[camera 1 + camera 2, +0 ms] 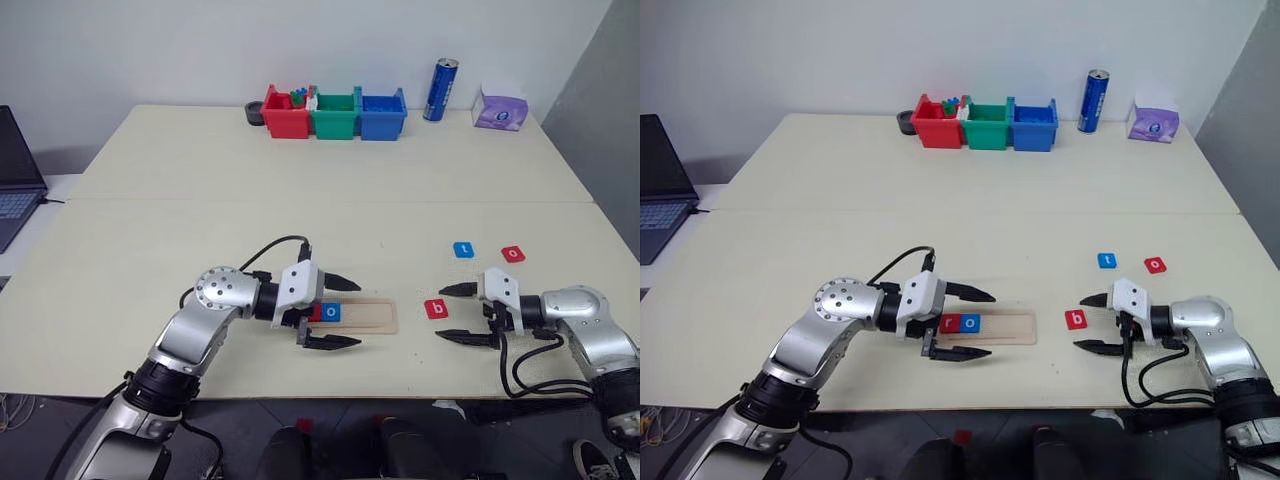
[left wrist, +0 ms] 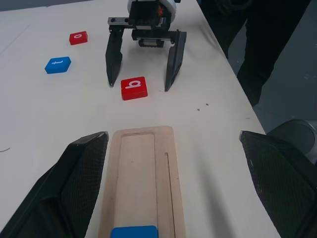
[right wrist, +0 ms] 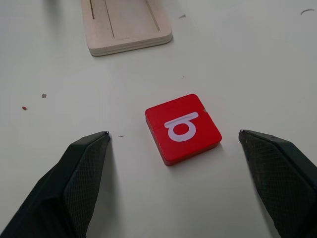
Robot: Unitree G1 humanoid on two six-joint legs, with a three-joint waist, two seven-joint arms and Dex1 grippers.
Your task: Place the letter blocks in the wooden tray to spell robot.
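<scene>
Your right gripper [image 1: 470, 313] stands spread wide and empty at the near right of the table [image 1: 200, 210], its two black fingers reaching toward the red "b" block [image 1: 436, 309], which lies flat on the tabletop just ahead of the tips and between their lines. Your left gripper [image 1: 338, 312] is also wide apart and holds nothing, straddling the wooden tray [image 1: 375, 316] near the table's front edge. That tray runs left to right along the front edge, its groove following the long axis; a red block [image 1: 950, 323] and a blue "o" block [image 1: 332, 312] already sit side by side at its left end, leaving the right part bare. A blue "t" block [image 1: 463, 250] and a red "o" block [image 1: 513, 254] lie further back on the right, well apart from the tray. Watch the "b": seen from the right wrist it sits slightly skewed to the fingers, so closing now could catch it on its corners and spin or flick it away. Being thin and flat, it may also slip under the tips if you come in too high. Mind too that its letter faces correctly when it goes in, and that the left fingers don't block the slot.
</scene>
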